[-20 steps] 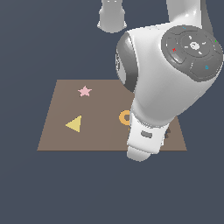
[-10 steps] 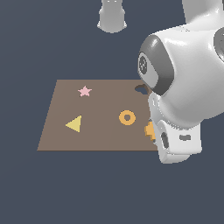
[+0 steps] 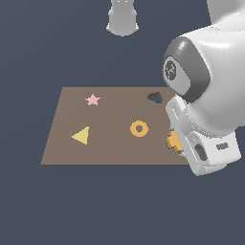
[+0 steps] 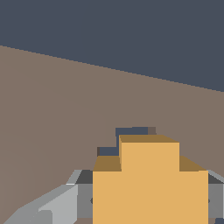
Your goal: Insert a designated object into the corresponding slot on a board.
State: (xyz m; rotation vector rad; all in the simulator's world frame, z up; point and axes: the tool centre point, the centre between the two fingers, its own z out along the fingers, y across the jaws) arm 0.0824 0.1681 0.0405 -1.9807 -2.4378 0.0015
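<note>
The orange block (image 4: 148, 183) fills the near part of the wrist view, with a grey finger (image 4: 65, 197) on one side and another at the opposite edge; my gripper (image 4: 148, 199) is shut on it. Just beyond the block, a dark stepped piece of the slot (image 4: 131, 131) shows in the brown board (image 4: 65, 109). In the exterior view the block (image 3: 173, 142) peeks out beside the white wrist housing (image 3: 206, 148), over the board's (image 3: 110, 148) side at the exterior view's right. The arm hides the slot and the fingers there.
On the board lie a pink star (image 3: 92, 99), a yellow triangle (image 3: 82, 136) and an orange ring (image 3: 139, 128). A smaller dark heart-like cutout (image 3: 154, 97) sits near the far edge. The arm's grey base (image 3: 122, 19) stands beyond the board.
The arm has swung toward the exterior view's right, uncovering the orange ring and the heart-like cutout. The orange block came into view and shifted slightly right with the gripper.
</note>
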